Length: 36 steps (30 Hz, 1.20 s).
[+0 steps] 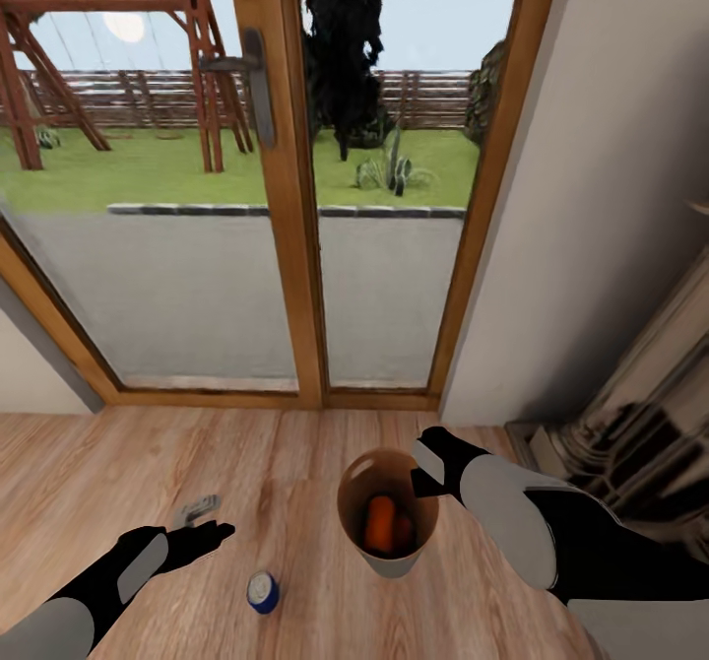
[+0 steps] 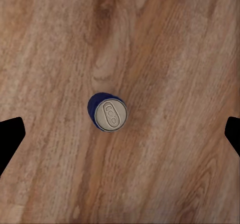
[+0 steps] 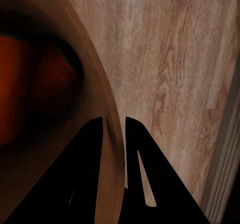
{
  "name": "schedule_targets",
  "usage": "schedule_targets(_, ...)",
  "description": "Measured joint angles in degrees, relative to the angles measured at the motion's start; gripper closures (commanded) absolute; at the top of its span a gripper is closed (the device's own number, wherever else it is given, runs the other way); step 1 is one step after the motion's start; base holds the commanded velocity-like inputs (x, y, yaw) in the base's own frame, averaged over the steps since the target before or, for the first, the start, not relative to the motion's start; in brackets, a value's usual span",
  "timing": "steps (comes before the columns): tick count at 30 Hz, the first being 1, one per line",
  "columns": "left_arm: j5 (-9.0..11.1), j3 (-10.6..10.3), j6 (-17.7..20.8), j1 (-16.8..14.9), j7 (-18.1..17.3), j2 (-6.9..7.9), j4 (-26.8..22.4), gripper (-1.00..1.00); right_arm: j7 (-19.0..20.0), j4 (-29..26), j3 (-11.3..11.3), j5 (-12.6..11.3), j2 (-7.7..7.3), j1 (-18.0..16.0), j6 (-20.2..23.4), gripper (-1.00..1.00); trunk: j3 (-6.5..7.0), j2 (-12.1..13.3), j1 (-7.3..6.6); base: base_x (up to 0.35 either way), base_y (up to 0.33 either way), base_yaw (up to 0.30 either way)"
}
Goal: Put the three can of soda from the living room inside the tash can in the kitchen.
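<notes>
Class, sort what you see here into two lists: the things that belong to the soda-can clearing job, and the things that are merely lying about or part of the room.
Job:
- blue can, upright on the floor
- two orange cans, in the bin
- bin, rim pinched by the right end effector
- left end effector, open

Not the job:
- glass doors
- fireplace
- wood floor

Two arms on show here — glossy black shells with pale grey panels set along the forearms, the left arm [image 1: 108, 581] slimmer to the eye, the right arm [image 1: 532, 522] bulkier — each tapering to flat, matte-black, wedge-shaped jaws with pointed tips.
</notes>
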Motion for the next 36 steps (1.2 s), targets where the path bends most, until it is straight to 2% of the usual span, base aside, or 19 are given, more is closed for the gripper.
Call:
schedule_targets(17, 0.06, 0.01, 0.0, 0.0, -0.01, -0.06, -0.03, -1.0, -0.01, 0.11, 0.04, 0.11, 0.0, 0.0, 0.0, 1.0, 0.0, 0.0, 0.0, 0.317, 0.0, 0.0)
schedule_targets(31, 0.06, 0.01, -0.04, 0.02, -0.01, -0.09, 0.02, -1.0, 0.06, 0.14, -0.42, -0.19, 0.0, -0.01, -0.08, 1.0, 0.0, 0.0, 0.0, 0.022, 0.041, 0.0)
schedule_targets(36, 0.06, 0.02, -0.06, 0.01, 0.01, -0.23, 0.07, -1.0, -0.02, 0.13, 0.18, 0.16, 0.0, -0.01, 0.03, 1.0, 0.0, 0.0, 0.0, -0.02, 0.028, 0.0)
